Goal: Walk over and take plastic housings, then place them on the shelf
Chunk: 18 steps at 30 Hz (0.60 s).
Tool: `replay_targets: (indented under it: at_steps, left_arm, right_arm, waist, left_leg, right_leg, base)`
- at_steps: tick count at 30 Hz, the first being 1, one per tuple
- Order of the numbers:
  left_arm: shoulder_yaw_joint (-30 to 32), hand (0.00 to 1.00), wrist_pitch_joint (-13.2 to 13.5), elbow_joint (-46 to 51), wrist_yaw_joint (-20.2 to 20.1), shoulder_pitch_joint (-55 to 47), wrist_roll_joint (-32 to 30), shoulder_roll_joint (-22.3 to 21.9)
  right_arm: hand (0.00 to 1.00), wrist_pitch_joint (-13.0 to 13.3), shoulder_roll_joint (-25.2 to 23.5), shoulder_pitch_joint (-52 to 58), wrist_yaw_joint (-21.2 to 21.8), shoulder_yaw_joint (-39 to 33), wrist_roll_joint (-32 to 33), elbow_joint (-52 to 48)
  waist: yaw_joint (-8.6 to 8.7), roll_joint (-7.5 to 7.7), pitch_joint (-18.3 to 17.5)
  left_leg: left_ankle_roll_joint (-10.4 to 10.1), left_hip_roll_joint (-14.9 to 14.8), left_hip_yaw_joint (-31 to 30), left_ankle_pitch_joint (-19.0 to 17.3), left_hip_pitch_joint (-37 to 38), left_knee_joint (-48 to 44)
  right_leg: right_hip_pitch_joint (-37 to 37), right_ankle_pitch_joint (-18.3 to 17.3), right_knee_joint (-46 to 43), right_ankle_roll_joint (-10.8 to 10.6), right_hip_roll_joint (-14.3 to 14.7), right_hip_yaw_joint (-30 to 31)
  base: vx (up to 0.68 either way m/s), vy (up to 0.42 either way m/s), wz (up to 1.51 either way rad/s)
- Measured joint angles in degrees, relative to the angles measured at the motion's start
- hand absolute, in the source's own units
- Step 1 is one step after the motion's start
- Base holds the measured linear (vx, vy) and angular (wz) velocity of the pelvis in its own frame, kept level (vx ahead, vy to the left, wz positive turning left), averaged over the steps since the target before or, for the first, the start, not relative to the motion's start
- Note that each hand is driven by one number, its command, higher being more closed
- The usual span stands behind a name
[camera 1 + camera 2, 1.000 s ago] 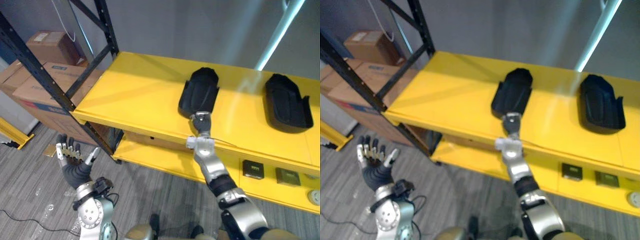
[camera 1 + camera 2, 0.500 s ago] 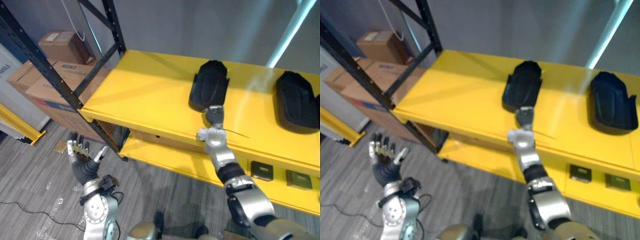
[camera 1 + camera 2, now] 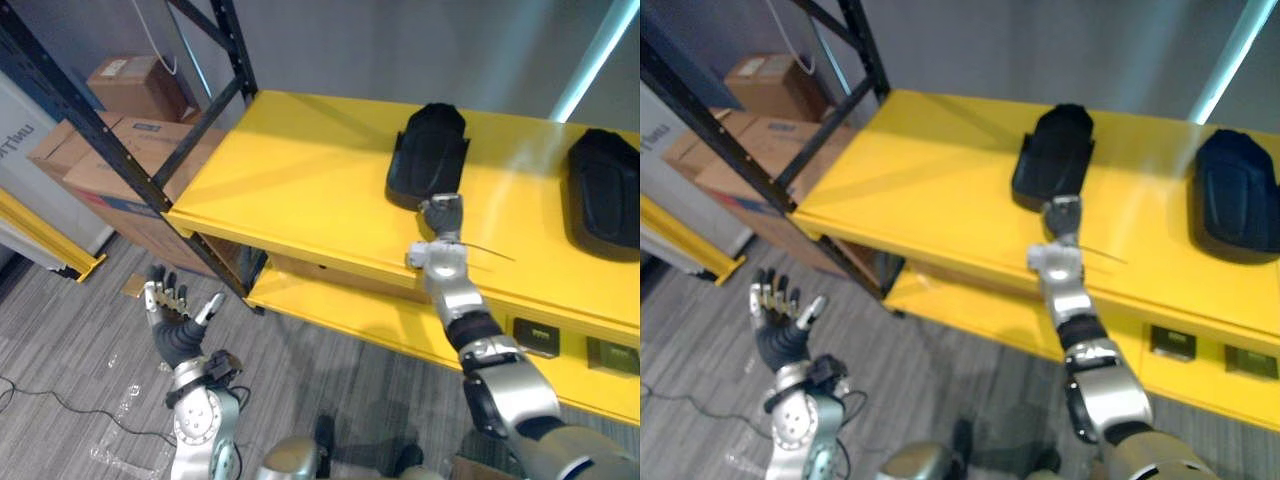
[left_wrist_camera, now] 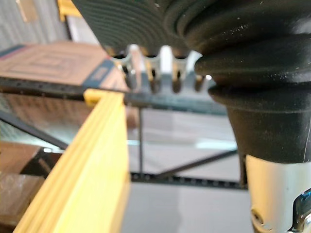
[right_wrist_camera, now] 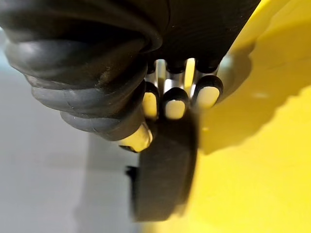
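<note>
Left and right eye views: a black plastic housing (image 3: 430, 155) lies on the yellow shelf (image 3: 300, 190), with a second housing (image 3: 605, 190) well apart to its right. The right hand (image 3: 443, 213) meets the first housing's near end. The left hand (image 3: 172, 325) hangs low over the grey floor (image 3: 80, 380), fingers spread, holding nothing.

Left wrist view: cardboard boxes (image 4: 53, 63) stand past the shelf's edge.

Right wrist view: curled fingers (image 5: 175, 108) and thumb (image 5: 137, 138) are closed, with the housing just beyond them.

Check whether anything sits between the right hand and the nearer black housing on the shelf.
Nothing visible does. The right hand is right at the near end of the housing, which already lies on the yellow shelf.
</note>
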State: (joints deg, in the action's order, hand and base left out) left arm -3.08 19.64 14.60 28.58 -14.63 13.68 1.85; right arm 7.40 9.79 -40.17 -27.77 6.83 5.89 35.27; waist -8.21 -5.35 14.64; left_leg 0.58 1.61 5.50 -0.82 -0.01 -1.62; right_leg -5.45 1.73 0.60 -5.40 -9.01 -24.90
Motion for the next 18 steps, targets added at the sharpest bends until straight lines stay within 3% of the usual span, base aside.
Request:
replay_targets:
  at_steps: [5,6,9,10,13,14,18]
  left_arm:
    - [0.19,0.00,0.75,1.22,0.12,-1.33,-0.19,-0.10]
    - [0.28,0.00,1.01,1.41,0.18,-1.32,-0.27,-0.08]
    - [1.56,0.00,1.50,2.41,0.51,-2.06,-0.30,-0.07]
    - [2.50,0.00,1.51,2.80,0.49,-2.60,-0.30,-0.03]
    - [3.11,0.00,1.51,3.47,0.33,-3.37,-0.29,-0.01]
    - [3.06,0.00,1.51,3.86,-0.29,-3.69,-0.25,-0.05]
    - [3.01,0.00,1.54,5.27,-1.68,-4.63,-0.11,-0.09]
  right_arm:
    - [1.00,0.89,-6.16,17.72,0.01,8.28,0.18,-27.35]
    - [0.00,0.90,-6.61,22.00,0.59,10.22,0.18,-31.94]
    - [0.00,1.01,-6.52,32.02,2.79,12.99,0.09,-42.52]
    - [0.00,1.83,-6.44,35.03,3.12,12.20,-0.05,-45.54]
    - [0.00,3.91,-5.95,40.47,3.60,6.43,-1.21,-50.21]
    - [0.00,5.16,-5.52,44.63,3.65,1.47,-1.58,-52.02]
    - [0.00,7.87,-5.48,51.95,3.58,-6.38,-0.91,-53.07]
  waist:
    - [1.63,2.04,1.14]
    - [2.31,2.40,1.18]
    - [3.25,3.77,0.88]
    - [4.31,4.47,0.48]
    - [5.99,6.15,-0.50]
    - [6.10,6.95,-1.05]
    - [7.19,7.54,-2.66]
  left_leg:
    - [-0.31,-0.11,1.68,-0.30,1.65,1.07]
    - [-0.33,-0.10,1.88,-0.62,2.04,1.22]
    - [-0.33,-0.22,3.72,-1.52,3.02,1.21]
    - [-0.34,-0.26,4.39,-1.81,3.17,1.22]
    - [-0.47,-0.27,4.82,-2.25,3.25,1.46]
    - [-0.55,-0.40,6.22,-2.34,4.10,2.13]
    - [-0.53,-0.53,7.44,-2.35,4.04,2.48]
  right_leg:
    - [-0.21,0.00,0.18,0.00,0.04,1.84]
    - [-0.59,-0.01,0.28,0.00,0.05,1.89]
    - [-0.53,-0.01,0.38,-0.02,0.05,3.63]
    - [-0.50,-0.02,0.39,-0.02,0.05,4.24]
    - [-0.45,-0.03,0.66,-0.05,0.11,4.77]
    - [-0.35,-0.03,0.86,-0.05,0.32,5.48]
    - [0.52,0.04,1.11,-0.13,0.58,6.84]
  base:
    - [0.05,0.019,-0.16]
    - [0.04,0.030,-0.27]
    - [0.02,0.039,-0.32]
    - [0.01,0.028,-0.26]
    - [0.00,0.021,-0.16]
    - [0.03,0.014,-0.22]
    - [0.05,0.003,-0.20]
